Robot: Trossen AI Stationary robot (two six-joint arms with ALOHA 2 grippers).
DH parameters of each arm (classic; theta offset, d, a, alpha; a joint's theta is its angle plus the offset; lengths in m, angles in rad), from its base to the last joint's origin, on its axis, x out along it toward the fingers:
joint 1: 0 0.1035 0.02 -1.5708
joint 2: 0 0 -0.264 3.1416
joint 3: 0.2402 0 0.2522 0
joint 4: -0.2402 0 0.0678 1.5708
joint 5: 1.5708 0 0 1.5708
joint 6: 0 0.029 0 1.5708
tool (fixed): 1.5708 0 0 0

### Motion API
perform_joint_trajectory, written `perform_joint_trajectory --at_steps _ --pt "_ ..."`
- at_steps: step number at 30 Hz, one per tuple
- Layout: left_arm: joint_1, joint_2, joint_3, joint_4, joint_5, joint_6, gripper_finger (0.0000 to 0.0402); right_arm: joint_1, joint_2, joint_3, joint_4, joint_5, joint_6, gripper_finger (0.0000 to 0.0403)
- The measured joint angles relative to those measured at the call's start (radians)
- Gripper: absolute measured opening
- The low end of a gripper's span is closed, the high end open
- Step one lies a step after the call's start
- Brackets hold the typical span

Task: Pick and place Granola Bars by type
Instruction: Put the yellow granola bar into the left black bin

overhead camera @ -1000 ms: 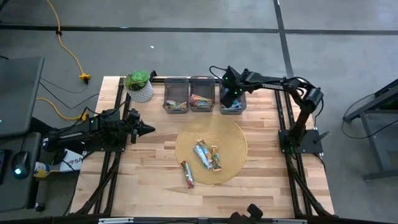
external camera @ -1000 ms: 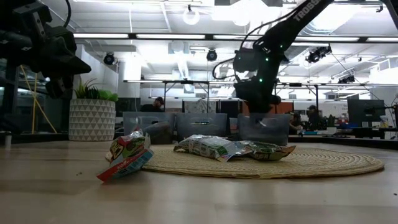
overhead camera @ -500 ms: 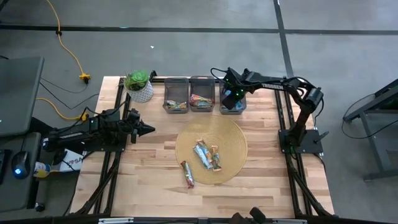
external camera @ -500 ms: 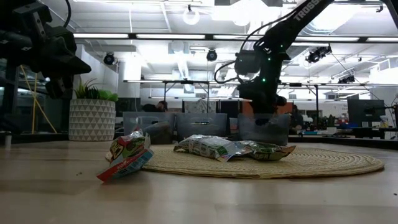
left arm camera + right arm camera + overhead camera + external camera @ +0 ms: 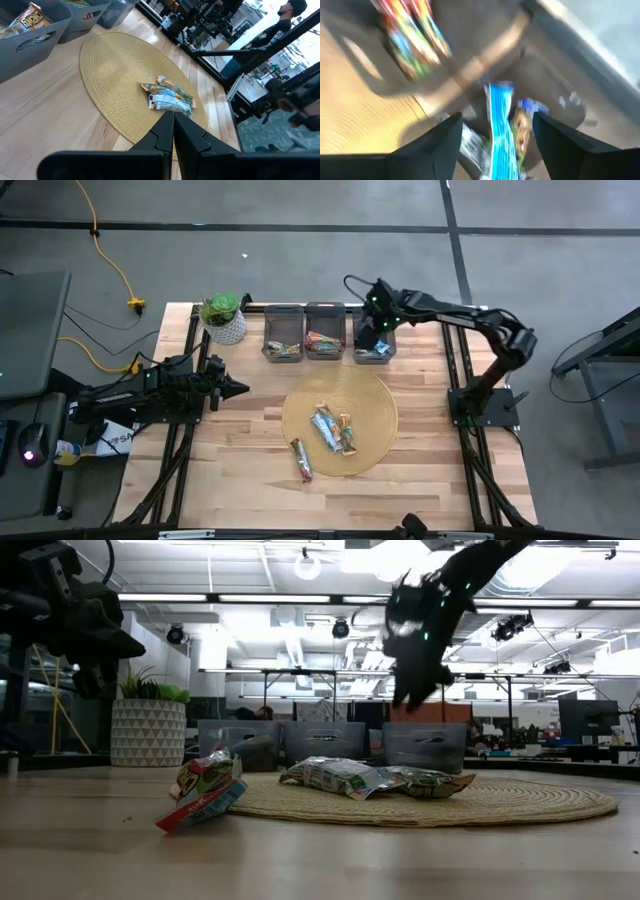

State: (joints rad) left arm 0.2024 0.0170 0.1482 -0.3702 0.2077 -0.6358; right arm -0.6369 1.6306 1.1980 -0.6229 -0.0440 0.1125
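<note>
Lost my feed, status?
Right pincer open above right bin, blue bar dropped inside. Left pincer shut, waiting. Three bars on mat.

Table (image 5: 240, 480): pale wood planks, visible grain, smooth with a light sheen in the low view.
Round mat (image 5: 375, 395): woven straw-coloured fibre in concentric rings, matt and ribbed.
Granola bars (image 5: 333, 430): crinkled foil wrappers, glossy, catching the light.
Blue-wrapped bar (image 5: 501, 125): shiny film, creased.
Bins (image 5: 283, 335): grey plastic, smooth, dull finish.
Plant pot (image 5: 147, 732): white, matt, with a raised triangle pattern.
Left gripper (image 5: 173, 131): black, matt fingers that look like plastic.
Right gripper (image 5: 495, 145): dark, matt fingers.
Table frame (image 5: 185, 350): black metal rails.
Floor (image 5: 300, 270): grey, smooth, like concrete.
</note>
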Motion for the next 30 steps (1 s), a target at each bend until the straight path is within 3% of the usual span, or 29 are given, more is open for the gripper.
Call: perform_joint_trajectory --at_steps 8,12,16,24,30 --pt "0.000 0.000 0.000 -0.001 0.000 0.002 0.0010 0.071 -0.209 0.002 0.185 -0.044 0.176 0.0228" --pt "0.000 0.000 0.000 -0.011 0.001 0.003 0.0010 0.194 -0.280 0.002 0.308 -0.034 0.245 0.0229" --pt "0.000 0.000 0.000 -0.055 0.001 0.003 0.0010 0.350 -0.314 0.015 0.407 0.053 0.287 0.0228" --pt "0.000 0.000 0.000 -0.062 0.001 0.017 0.0010 0.641 -0.222 0.205 0.209 0.344 0.299 0.0227" --pt "0.000 0.000 0.000 -0.044 0.032 0.056 0.0010 0.767 0.000 0.535 -0.149 0.485 0.375 0.0227"
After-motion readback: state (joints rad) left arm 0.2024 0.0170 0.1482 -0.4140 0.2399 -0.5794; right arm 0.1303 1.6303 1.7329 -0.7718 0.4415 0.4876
